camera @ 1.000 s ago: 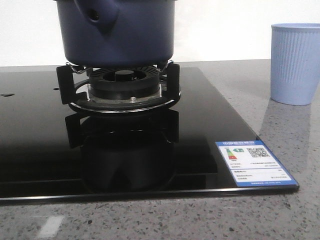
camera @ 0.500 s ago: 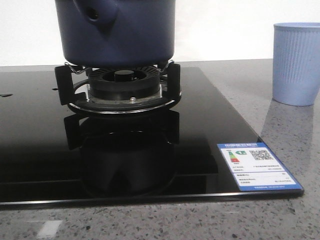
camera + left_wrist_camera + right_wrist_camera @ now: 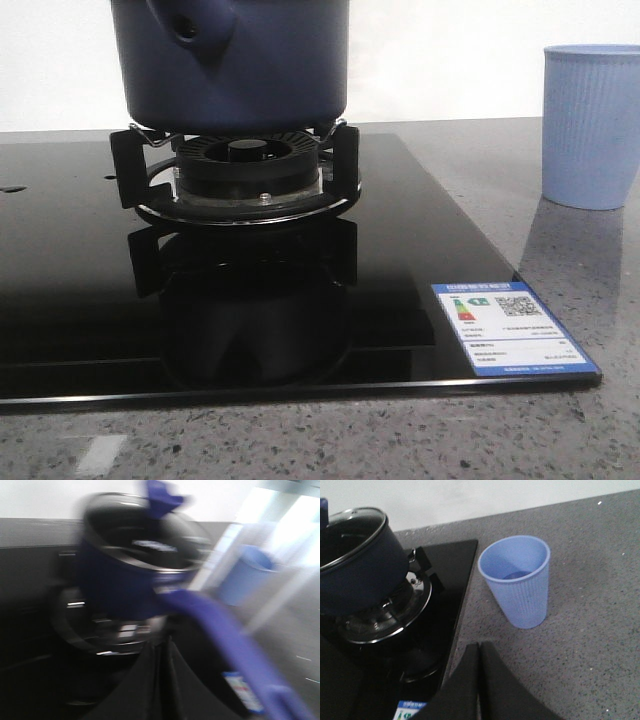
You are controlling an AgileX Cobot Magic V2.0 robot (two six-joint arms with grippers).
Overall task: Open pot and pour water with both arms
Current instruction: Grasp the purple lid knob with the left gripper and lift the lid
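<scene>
The dark navy pot (image 3: 240,70) stands on the burner grate (image 3: 245,190), its stubby handle (image 3: 190,30) pointing toward the front camera. The right wrist view shows the pot (image 3: 355,565) covered by a glass lid (image 3: 350,530). The left wrist view is blurred by motion. There the pot (image 3: 115,580) lies ahead of my left gripper (image 3: 162,640), which is shut and empty, with the handle (image 3: 220,625) passing beside it. My right gripper (image 3: 479,647) is shut and empty above the counter, near the cooktop's corner. Neither gripper shows in the front view.
A light-blue ribbed cup (image 3: 592,125) stands upright on the speckled grey counter to the right of the black glass cooktop (image 3: 60,280); it is also in both wrist views (image 3: 517,580) (image 3: 242,575). A blue-edged label (image 3: 510,340) sits at the cooktop's front right corner.
The front view wobbles by a few pixels and comes back. Pot, burner and cup keep their places.
</scene>
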